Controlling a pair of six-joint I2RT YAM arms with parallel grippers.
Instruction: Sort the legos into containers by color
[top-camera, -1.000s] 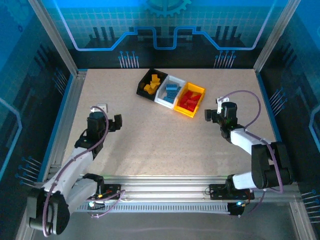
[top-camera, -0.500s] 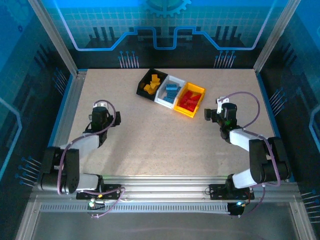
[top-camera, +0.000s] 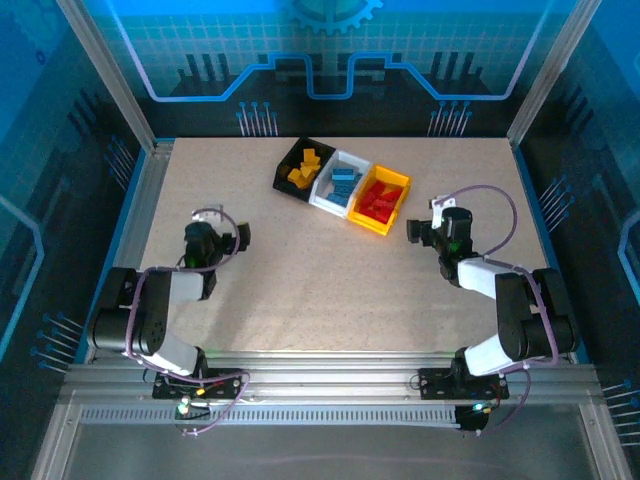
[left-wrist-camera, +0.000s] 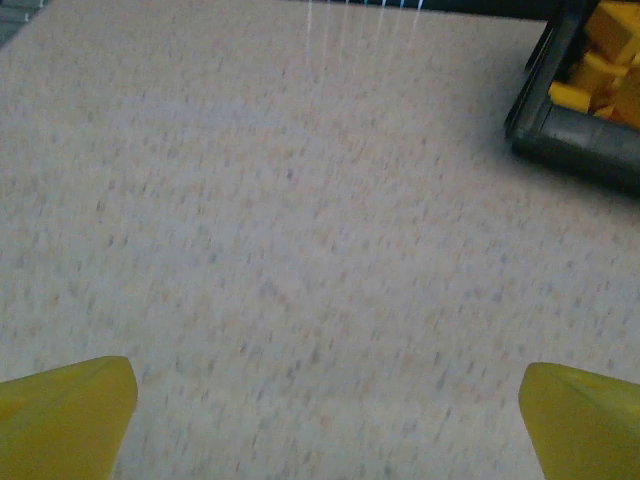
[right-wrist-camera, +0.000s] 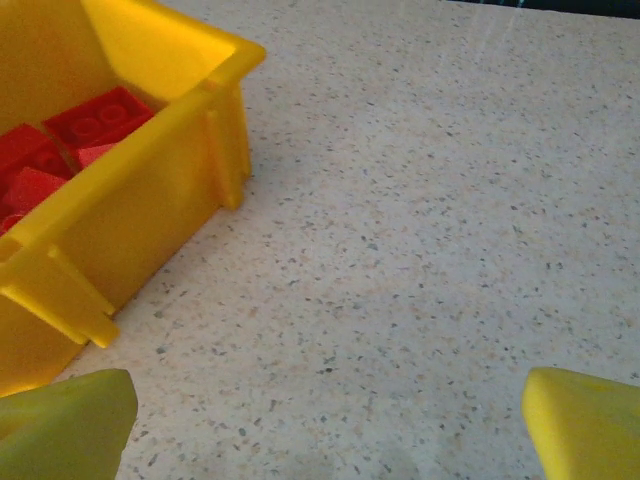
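Note:
Three joined containers stand at the table's far middle. The black bin (top-camera: 284, 178) holds orange-yellow legos (top-camera: 305, 167), the white bin (top-camera: 325, 201) holds light blue legos (top-camera: 344, 185), and the yellow bin (top-camera: 370, 224) holds red legos (top-camera: 379, 203). My left gripper (top-camera: 239, 238) hovers low over bare table at the left, open and empty. Its wrist view (left-wrist-camera: 325, 425) has the black bin's corner (left-wrist-camera: 580, 140) at upper right. My right gripper (top-camera: 416, 231) is open and empty just right of the yellow bin (right-wrist-camera: 150, 190), where red legos (right-wrist-camera: 75, 135) show inside.
A speckled tabletop (top-camera: 320, 280) lies between both arms. Aluminium frame rails run along the left edge (top-camera: 140, 215) and the near edge (top-camera: 330, 375). Both arms are folded back close to their bases.
The left arm has folded back toward its base, its elbow moving away from the lower left while its gripper stayed near the same spot. The right arm barely moved. Both grippers stay open.

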